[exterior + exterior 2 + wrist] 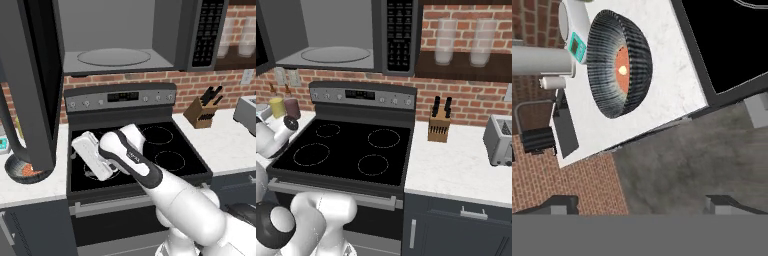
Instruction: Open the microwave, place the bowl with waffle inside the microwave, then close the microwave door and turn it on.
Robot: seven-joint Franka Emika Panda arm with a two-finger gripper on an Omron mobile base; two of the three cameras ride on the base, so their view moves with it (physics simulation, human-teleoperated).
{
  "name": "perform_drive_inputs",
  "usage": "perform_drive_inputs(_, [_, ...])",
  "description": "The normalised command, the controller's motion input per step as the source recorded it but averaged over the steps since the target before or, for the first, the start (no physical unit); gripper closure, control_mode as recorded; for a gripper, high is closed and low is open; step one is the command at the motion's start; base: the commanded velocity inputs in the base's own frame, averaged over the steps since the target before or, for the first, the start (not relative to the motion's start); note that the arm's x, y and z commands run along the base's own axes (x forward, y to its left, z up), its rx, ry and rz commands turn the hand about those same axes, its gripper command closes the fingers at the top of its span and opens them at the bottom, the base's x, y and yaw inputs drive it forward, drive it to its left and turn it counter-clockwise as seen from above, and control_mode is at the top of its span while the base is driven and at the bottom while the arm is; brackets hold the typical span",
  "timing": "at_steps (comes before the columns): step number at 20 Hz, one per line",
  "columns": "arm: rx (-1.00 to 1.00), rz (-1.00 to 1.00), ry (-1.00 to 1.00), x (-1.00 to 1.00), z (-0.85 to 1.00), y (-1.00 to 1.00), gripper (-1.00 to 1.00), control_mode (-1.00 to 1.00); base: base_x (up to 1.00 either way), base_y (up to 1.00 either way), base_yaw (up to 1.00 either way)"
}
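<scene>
The microwave (pixel 150 30) hangs over the stove with its cavity and glass turntable (pixel 114 56) exposed. The microwave door (pixel 30 75) is swung fully open to the left. The keypad (pixel 210 30) is at the right. On the counter left of the stove sits the bowl (pixel 17 172), partly hidden behind the door's lower edge, with the waffle (pixel 31 170) inside. In the hand view the streaked bowl (pixel 612 95) and orange waffle (pixel 623 67) lie ahead. My gripper (pixel 642 204) is open and holds nothing. Its white hand (pixel 90 155) hovers over the stove's left side, apart from the bowl.
The black stove (pixel 165 150) lies below the arm. A knife block (pixel 202 114) and a toaster (pixel 247 115) stand on the right counter. A white device with a teal display (pixel 574 45) sits beside the bowl. Jars (pixel 278 107) stand by the back wall.
</scene>
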Motion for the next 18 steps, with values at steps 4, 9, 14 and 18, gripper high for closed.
perform_drive_inputs(4, [-0.08,-0.04,0.00,0.50,-0.07,0.11,-1.00,-1.00,0.00,0.00,0.00])
perform_drive_inputs(9, [-0.07,-0.05,0.04,0.48,-0.13,0.30,-1.00,-1.00,0.00,0.00,0.00])
perform_drive_inputs(14, [-0.09,-0.06,0.04,0.44,-0.37,0.36,-1.00,-1.00,0.00,0.00,0.00])
perform_drive_inputs(18, [-0.08,-0.07,0.05,0.41,-0.35,0.37,-1.00,-1.00,0.00,0.00,0.00])
